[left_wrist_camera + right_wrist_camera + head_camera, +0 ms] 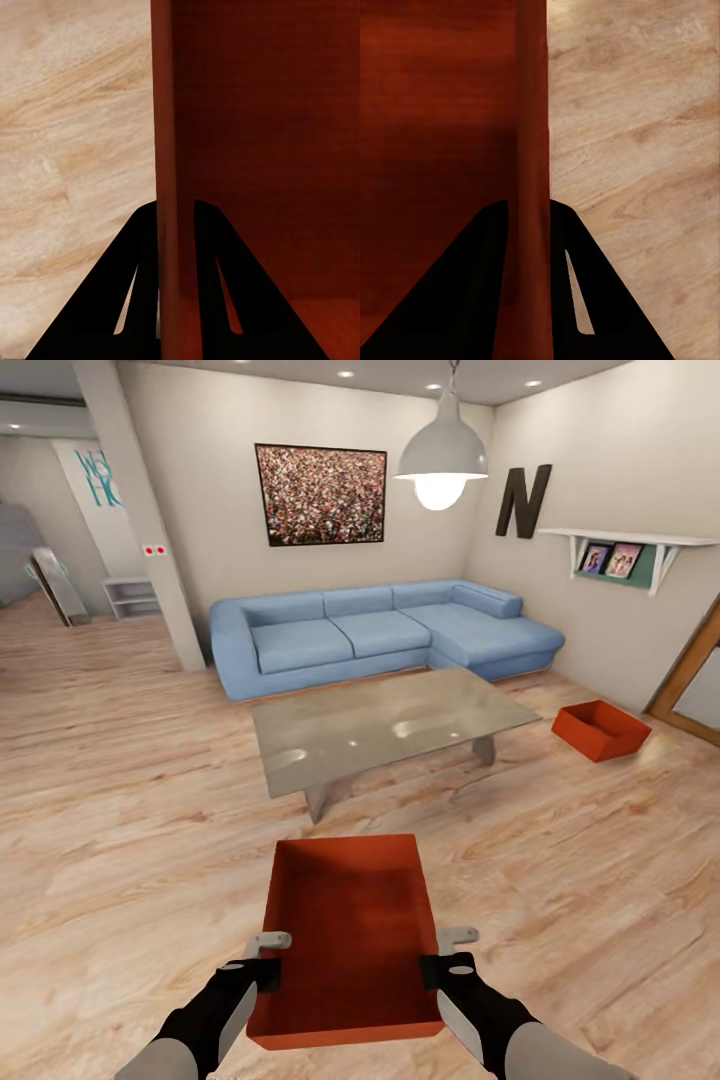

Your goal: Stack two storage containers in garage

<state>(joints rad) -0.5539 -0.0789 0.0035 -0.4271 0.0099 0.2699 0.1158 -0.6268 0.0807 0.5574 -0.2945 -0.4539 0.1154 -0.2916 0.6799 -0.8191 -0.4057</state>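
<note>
Two orange-red storage containers: one container [345,935] close in front between the arms, the other container [600,729] farther off on the wood floor. Two grippers, a left gripper [268,958] and a right gripper [440,954]. One blue sofa [380,632], one glass coffee table [385,726], one hanging lamp [441,458], one framed picture [320,494], one wall shelf [625,544] bearing two small photos.

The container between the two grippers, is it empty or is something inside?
Empty. The head view shows the container's bare red bottom from wall to wall; both wrist views show only plain red inside its side walls.
</note>
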